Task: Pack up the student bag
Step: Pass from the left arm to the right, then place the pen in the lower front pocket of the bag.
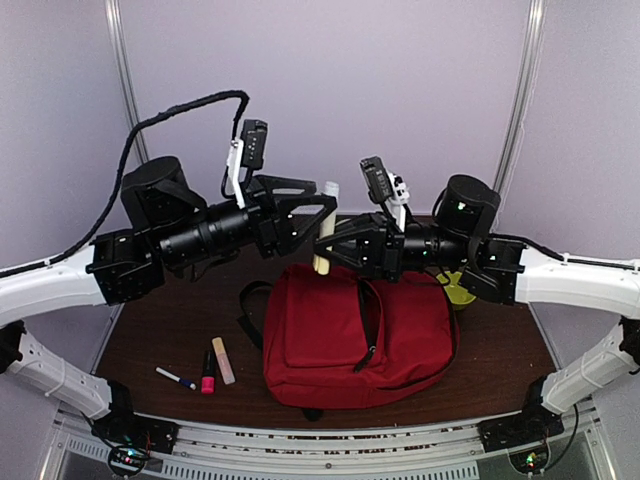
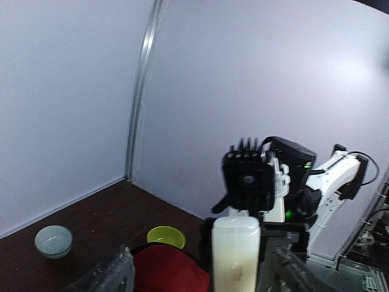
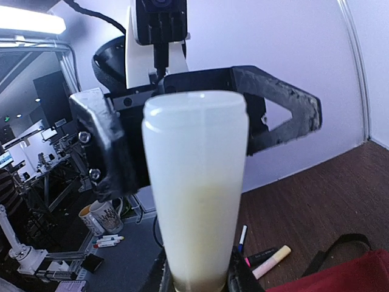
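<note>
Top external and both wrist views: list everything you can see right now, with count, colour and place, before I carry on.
student bag: one, red with black straps, lying mid-table.
bottle: one, milky white, upright in the air over the bag's far edge.
markers: three, white with a dark tip, pink and peach, on the table left of the bag.
yellow-green bowl: one, on the table beyond the bag's right side.
pale grey bowl: one, on the table near the wall, seen only from the left wrist.
table: one, dark brown.
left gripper: open, fingers either side of the bottle.
right gripper: shut on the bottle's base.
</note>
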{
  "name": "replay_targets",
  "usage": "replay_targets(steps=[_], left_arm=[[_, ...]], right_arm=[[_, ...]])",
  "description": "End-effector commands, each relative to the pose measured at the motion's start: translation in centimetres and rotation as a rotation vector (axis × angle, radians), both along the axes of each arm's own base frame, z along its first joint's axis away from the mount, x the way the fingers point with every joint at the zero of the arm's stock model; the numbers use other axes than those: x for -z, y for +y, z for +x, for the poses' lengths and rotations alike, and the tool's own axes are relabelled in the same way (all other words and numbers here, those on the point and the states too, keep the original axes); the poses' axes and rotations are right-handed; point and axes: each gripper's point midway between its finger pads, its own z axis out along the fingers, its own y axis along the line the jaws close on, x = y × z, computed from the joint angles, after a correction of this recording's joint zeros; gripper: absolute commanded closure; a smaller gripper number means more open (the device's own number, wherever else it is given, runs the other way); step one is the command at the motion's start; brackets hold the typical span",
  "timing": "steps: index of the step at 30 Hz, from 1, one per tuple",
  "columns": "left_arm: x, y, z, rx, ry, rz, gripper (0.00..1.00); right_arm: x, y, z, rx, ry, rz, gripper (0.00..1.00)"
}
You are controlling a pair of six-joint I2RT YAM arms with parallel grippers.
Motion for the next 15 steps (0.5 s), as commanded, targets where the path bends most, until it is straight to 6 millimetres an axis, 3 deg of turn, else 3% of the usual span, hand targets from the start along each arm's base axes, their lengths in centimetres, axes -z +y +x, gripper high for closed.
replay_targets(steps=[1,4,7,9,11,15], left_arm=[[3.1,5.5,4.7,-0.377,0.069,0.183,0.03],[9.0,8.9,7.3,-0.548,0.207,0.346,0.02],[16.4,10.7,9.3,-0.578,0.456,0.416,0.02],[20.8,10.8,9.9,-0.548,0.599,0.417,0.02],[23.6,10.5,10.3,-0.546,0.634,0.426,0.02],[27.3,8.8,10.6,-0.499,0.681,0.475,0.02]], right_arm=[[5.4,-1.7,2.6,0.21,0.083,-0.172,0.95],[11.9,-3.1,5.6,0.385,0.195,-0.332,0.97],[17.0,-5.1,8.3,0.539,0.328,-0.475,0.98],[19.0,-6.4,9.2,0.593,0.378,-0.521,0.99],[20.1,-7.4,9.7,0.648,0.367,-0.547,0.99],[21.9,-8.3,10.3,0.701,0.382,-0.59,0.99]])
